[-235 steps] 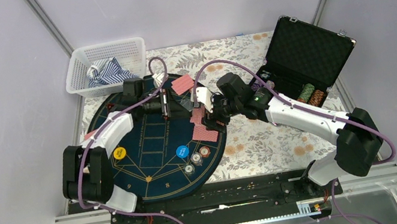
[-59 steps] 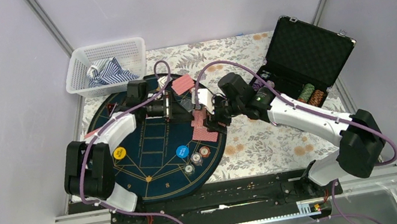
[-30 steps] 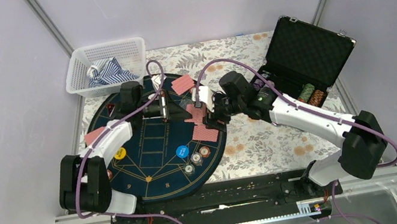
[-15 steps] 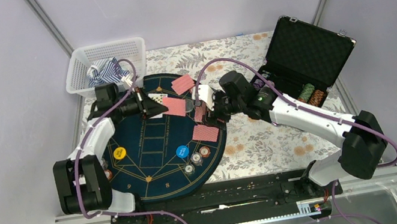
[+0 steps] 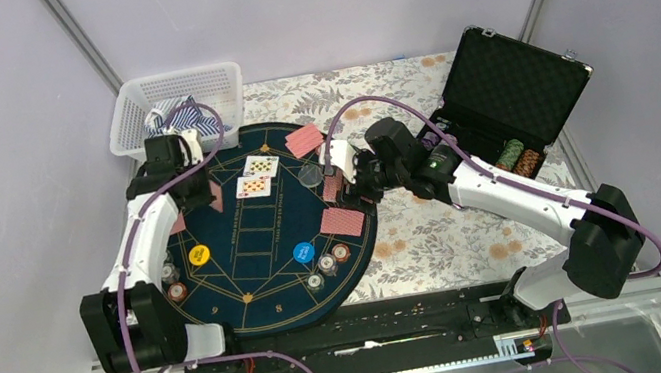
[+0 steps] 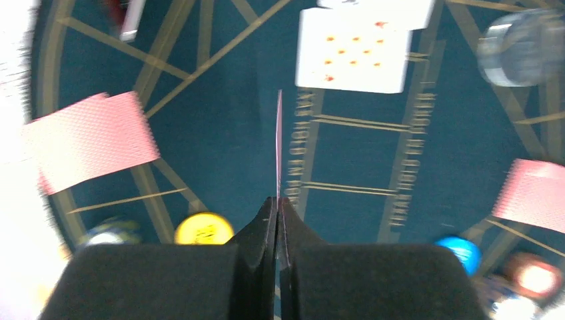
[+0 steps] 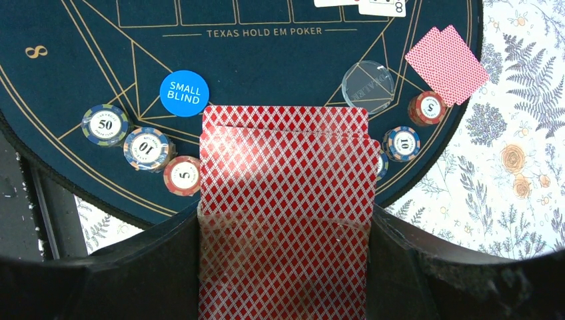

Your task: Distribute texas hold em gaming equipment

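My left gripper [image 5: 203,196] is over the left side of the dark blue mat [image 5: 256,250], shut on one red-backed card [image 6: 278,147] seen edge-on in the left wrist view. My right gripper [image 5: 347,186] is shut on the deck of red-backed cards [image 7: 286,200] above the mat's right edge. Two face-up cards [image 5: 256,176] lie at the mat's far middle. Red-backed cards lie at the far right [image 5: 304,140], right [image 5: 340,220] and left [image 6: 90,140]. The yellow disc [image 5: 199,255], blue disc [image 7: 184,93], clear disc [image 7: 368,82] and chip stacks [image 7: 148,148] sit on the mat.
A white basket [image 5: 173,86] with a striped cloth stands at the back left, close behind the left gripper. The open black case [image 5: 512,85] with more chips [image 5: 516,156] stands at the right on the floral cloth [image 5: 437,240]. More chips [image 5: 176,289] sit at the mat's left edge.
My left arm has swung left, away from the deck, carrying one card to the mat's left side. Two face-up cards now show at the mat's far middle. The right arm barely moved.
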`<state>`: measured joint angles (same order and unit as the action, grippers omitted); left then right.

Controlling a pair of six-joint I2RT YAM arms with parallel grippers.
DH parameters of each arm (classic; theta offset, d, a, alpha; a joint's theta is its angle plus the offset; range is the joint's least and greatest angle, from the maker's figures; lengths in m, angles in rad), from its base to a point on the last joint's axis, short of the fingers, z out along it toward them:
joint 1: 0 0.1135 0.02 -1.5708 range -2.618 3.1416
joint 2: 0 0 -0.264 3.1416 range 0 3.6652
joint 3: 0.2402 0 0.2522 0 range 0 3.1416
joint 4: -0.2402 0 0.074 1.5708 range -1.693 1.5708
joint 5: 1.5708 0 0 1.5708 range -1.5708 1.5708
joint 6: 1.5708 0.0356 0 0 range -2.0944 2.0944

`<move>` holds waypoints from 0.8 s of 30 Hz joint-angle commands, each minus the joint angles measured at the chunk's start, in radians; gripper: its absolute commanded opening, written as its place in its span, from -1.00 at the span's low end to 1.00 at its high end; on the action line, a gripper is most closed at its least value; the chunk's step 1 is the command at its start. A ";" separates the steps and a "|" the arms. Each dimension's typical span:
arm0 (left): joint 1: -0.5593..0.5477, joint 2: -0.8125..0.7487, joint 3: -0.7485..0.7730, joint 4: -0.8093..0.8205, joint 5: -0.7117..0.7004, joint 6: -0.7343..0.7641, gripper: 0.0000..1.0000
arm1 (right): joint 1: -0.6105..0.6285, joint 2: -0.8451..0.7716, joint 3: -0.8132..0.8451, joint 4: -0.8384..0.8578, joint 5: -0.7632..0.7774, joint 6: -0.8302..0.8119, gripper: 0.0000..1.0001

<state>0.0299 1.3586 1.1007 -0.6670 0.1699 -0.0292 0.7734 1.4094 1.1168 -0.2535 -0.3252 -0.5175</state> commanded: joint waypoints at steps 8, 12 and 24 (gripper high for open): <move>-0.199 -0.006 -0.183 0.238 -0.652 0.248 -1.00 | 0.005 -0.013 0.002 0.066 0.002 0.016 -0.81; -0.266 0.078 -0.171 0.239 -0.665 0.205 -1.00 | 0.004 -0.020 -0.002 0.064 0.003 0.017 -0.81; -0.390 0.258 -0.076 0.170 -0.521 0.085 -1.00 | 0.005 -0.025 -0.009 0.064 0.004 0.018 -0.81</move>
<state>-0.3412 1.5909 0.9695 -0.4820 -0.4107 0.1070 0.7734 1.4094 1.1038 -0.2485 -0.3252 -0.5091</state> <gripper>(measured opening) 0.005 0.728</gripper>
